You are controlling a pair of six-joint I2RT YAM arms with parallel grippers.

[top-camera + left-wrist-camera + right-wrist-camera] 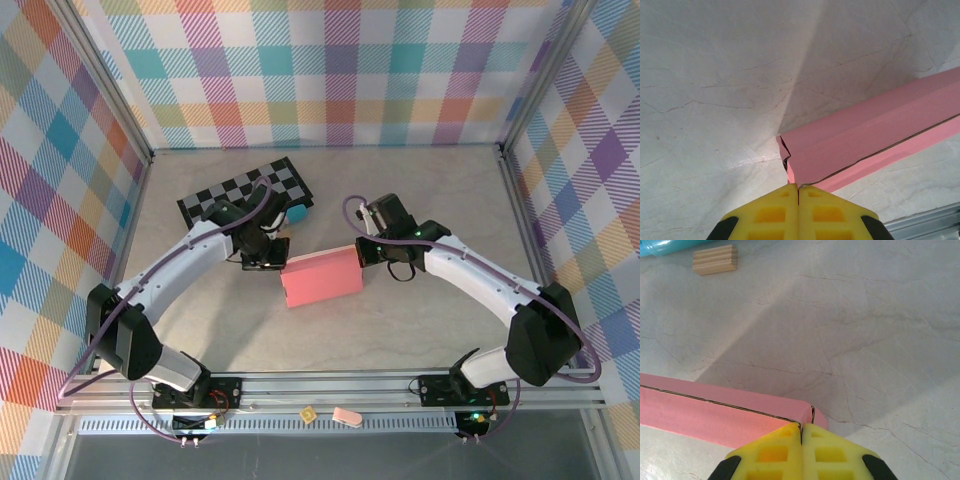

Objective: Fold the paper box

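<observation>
plaid walls all round and a pale marbled surface (430, 200) in the top view. the paper box (321, 278) sits centre frame and looks closed up into a flat pink slab. its long axis runs left-right, tipped a bit up toward the right. the left pincer (272, 262) is at its upper-left corner and the right pincer (362, 252) at its upper-right corner, so it lies between them and neither arm is really nearer. a checkered board (245, 192) and a small teal bar (298, 213) sit behind, upper left, apart from it.

left wrist view: the left pincer (798, 189) is bottom centre, yellow jaws shut tight, tips right at a corner of the paper box (875, 135), which stretches off to the right edge. can't tell if any card is pinched.

right wrist view: the right pincer (801, 427) is closed too, tips touching the end of the paper box (715, 412), which runs off to the left edge. my guess is the next move works that long axis from both ends.
</observation>
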